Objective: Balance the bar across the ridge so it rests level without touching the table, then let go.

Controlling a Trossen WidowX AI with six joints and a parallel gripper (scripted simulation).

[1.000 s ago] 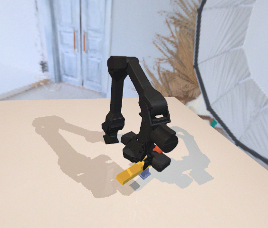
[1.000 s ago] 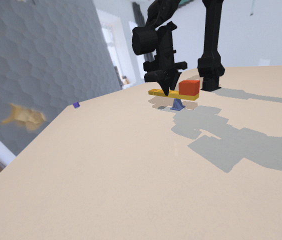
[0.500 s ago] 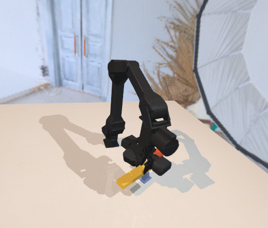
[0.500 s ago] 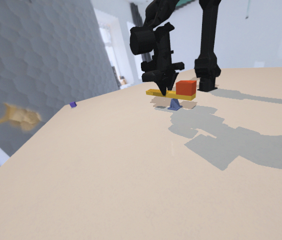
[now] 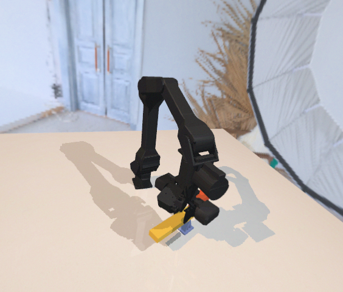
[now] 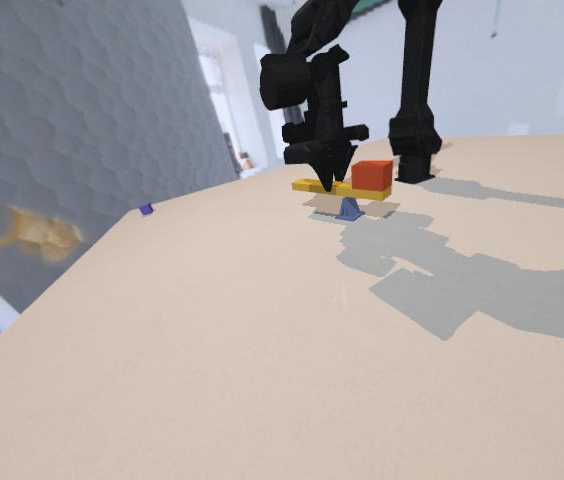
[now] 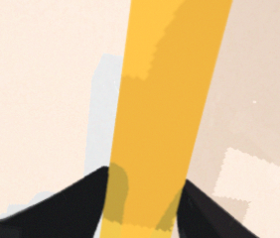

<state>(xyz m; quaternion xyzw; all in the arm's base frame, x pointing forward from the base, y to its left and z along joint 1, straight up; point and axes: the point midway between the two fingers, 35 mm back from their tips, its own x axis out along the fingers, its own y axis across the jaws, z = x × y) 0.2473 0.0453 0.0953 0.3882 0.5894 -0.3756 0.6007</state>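
A yellow bar [image 5: 166,227] [image 6: 309,184] [image 7: 162,114] is held off the table, close to level. A red-orange block [image 5: 202,195] [image 6: 371,175] sits on one end of the bar. My gripper [image 6: 335,184] [image 7: 143,180] is shut on the bar, between its middle and the block-free end. The blue ridge [image 5: 185,227] [image 6: 349,209] stands on the table under the bar, nearer the block than my fingers are. The bar's underside is at or just above the ridge top; I cannot tell whether they touch. The wrist view does not show the ridge or the block.
A small purple cube [image 6: 146,209] lies near the table's far left edge in the exterior view. The arm's base [image 5: 142,182] [image 6: 414,170] stands on the table [image 5: 71,267] [image 6: 194,387] behind the bar, on the block's side in the exterior view.
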